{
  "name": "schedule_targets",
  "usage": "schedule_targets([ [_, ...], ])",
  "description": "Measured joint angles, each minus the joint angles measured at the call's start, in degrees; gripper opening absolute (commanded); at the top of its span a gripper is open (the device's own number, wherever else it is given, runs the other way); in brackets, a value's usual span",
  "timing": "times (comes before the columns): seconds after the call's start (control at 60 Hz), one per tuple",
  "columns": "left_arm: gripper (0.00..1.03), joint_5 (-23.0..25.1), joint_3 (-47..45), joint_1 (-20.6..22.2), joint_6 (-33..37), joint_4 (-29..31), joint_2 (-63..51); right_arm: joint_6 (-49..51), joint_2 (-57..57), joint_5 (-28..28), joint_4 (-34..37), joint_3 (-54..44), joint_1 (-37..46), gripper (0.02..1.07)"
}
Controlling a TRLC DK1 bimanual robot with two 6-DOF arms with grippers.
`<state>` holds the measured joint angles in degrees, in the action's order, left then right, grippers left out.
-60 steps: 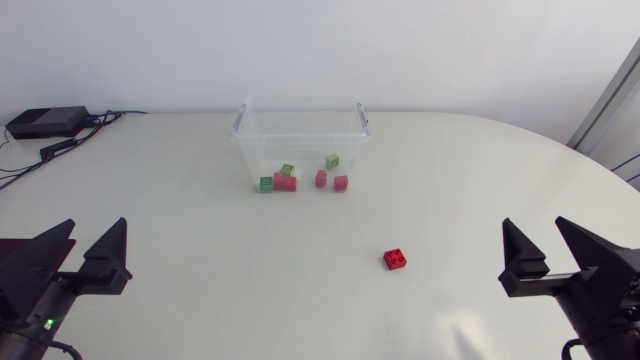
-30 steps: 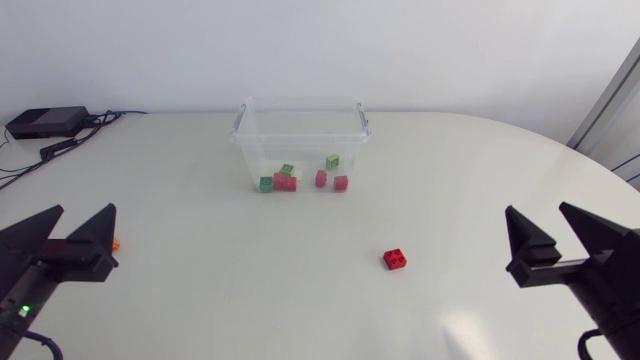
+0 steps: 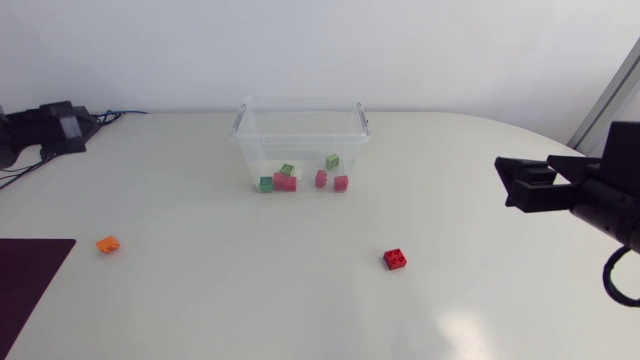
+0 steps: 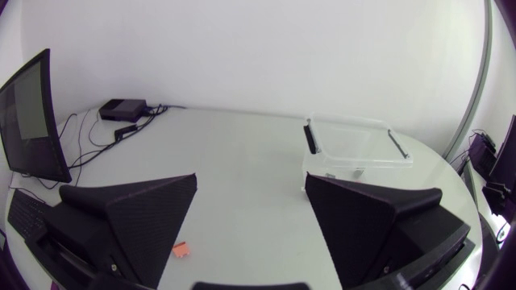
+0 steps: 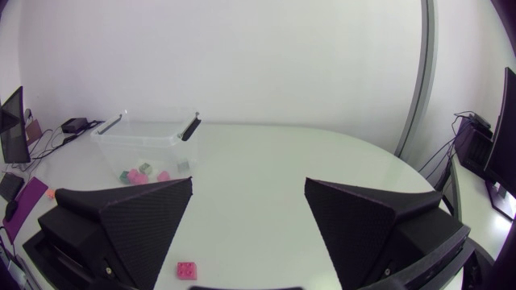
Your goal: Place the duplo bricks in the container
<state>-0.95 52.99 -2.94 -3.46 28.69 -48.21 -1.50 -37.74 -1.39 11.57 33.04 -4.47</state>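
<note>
- The left claw (image 4: 251, 181) is wide open. Its two black fingers are far apart and hold nothing. They touch nothing.
- A small orange brick (image 4: 182, 250) lies on the table well below this claw, not touching it.
- The right claw (image 5: 249, 184) is wide open too, with nothing in it. It hangs over the right edge of the table (image 3: 220, 290).
- A red duplo brick (image 3: 395, 259) lies on the table by itself, toward the near edge and a bit right of the middle. In the right wrist view it sits under the claw, down by one finger.
- The orange brick is near the left edge, well apart from the red one.
- The clear plastic container (image 3: 300, 101) stands near the far edge, around the middle. It has no lid on.
- Inside the container are green bricks (image 3: 266, 184) and red and pink bricks (image 3: 285, 181), maybe six in all, but they are small and hard to count.
- The table is white with round corners.
- A small black box (image 4: 122, 107) with cables sits at the far left corner.
</note>
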Motion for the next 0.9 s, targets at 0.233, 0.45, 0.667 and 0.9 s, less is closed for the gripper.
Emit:
schedule_targets([
  [0.233, 0.91, 0.00, 15.08, -4.50, 10.10, 9.77, -21.16, -0.22, -6.54, -0.02, 3.28, 3.30, 0.00, 1.03],
  [0.45, 0.91, 4.81, 23.26, -13.00, 20.37, 12.87, -35.21, -0.22, -10.47, -0.04, 5.09, 3.98, 0.00, 1.03],
  [0.667, 0.91, 8.98, 27.45, -19.87, 33.90, 12.94, -45.44, 0.20, -16.24, -0.04, 11.58, 6.49, -3.10, 1.03],
  [0.9, 0.93, 9.70, 21.68, -20.26, 50.31, 6.93, -47.91, 2.19, -22.56, -1.55, 14.29, 8.17, -7.58, 1.03],
])
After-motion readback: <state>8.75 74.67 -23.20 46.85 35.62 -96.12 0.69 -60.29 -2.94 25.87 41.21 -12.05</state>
